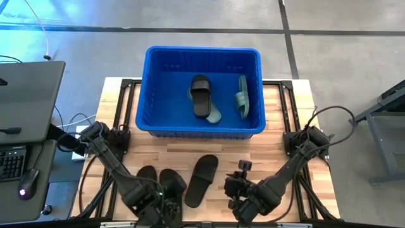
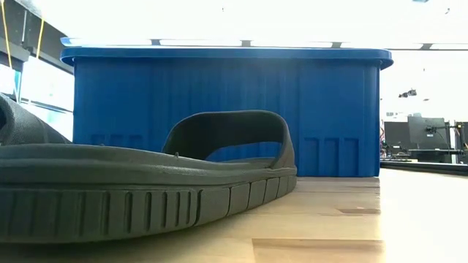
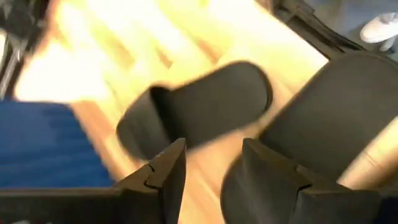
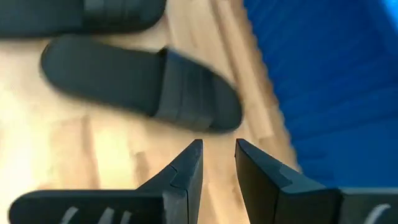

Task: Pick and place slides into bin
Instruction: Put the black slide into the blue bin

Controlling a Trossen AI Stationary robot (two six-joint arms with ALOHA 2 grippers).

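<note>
While both arms hang low at the near edge of the wooden table, the left gripper and right gripper each hold their fingers slightly parted and empty. Between them, a black slide lies lengthwise, pointing away. Beyond, the blue bin holds a black slide and green slides. Grey floor surrounds the table.

Left arm reaching from 9 o'clock down toward 6 o'clock, elbow bent, left end effector low at the near edge, fingers parted by a clear gap. Right arm mirrored from 3 o'clock, right end effector at about 5 o'clock, fingers slightly apart, nothing between.
</note>
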